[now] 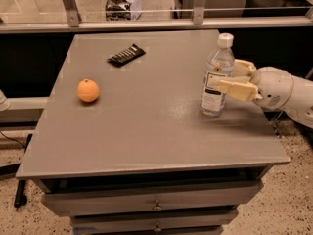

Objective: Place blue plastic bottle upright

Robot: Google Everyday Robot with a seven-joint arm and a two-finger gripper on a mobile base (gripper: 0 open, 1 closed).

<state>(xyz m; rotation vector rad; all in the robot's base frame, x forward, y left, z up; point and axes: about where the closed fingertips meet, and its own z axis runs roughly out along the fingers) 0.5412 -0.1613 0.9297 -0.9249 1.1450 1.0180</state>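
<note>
The blue plastic bottle [218, 60] stands upright on the grey table [146, 126], near its right edge, white cap on top and label facing me. My gripper [224, 77] reaches in from the right at the bottle's mid-height. Its cream fingers [237, 89] lie on either side of the bottle, one in front and one behind, open around its body. The bottle's base rests on the tabletop.
An orange [88, 90] lies on the left part of the table. A black flat object [126, 55] lies at the back centre. Drawers sit below the table's front edge. A railing and glass run behind the table.
</note>
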